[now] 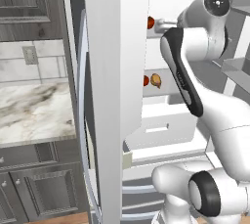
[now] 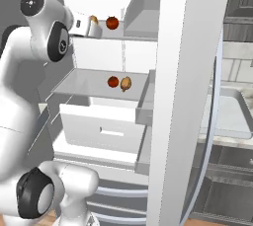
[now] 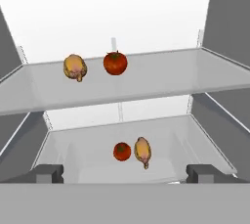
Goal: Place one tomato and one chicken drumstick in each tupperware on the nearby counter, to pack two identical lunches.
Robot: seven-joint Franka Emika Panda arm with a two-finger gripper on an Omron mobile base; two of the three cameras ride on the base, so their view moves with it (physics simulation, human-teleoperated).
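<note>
Two tomatoes and two drumsticks sit in the open fridge ahead of me, one pair to each shelf. On the upper shelf point(image 3: 161, 78) I see the upper tomato point(image 3: 115, 63) with the upper drumstick point(image 3: 74, 67) just beside it on the hand view's left, a small gap between them. On the lower shelf point(image 3: 185, 145) the lower tomato point(image 3: 122, 151) lies next to the lower drumstick point(image 3: 142, 151), the two close together, perhaps touching.

My hand point(image 3: 125, 174) faces straight into the fridge, and its fingertips point(image 3: 48, 173) stand far apart at the bottom corners of the hand view, so the jaws are spread wide with nothing between them. They touch none of the food; both pairs lie well beyond the tips.

From the right base view the hand point(image 2: 91, 28) is up at the level of the upper shelf, near that shelf's drumstick. The fridge door point(image 1: 114, 71) stands open between the arm and the tabletop point(image 1: 34, 110), which lies off to the left of the fridge. A white drawer point(image 2: 106, 129) sits below the lower shelf.
</note>
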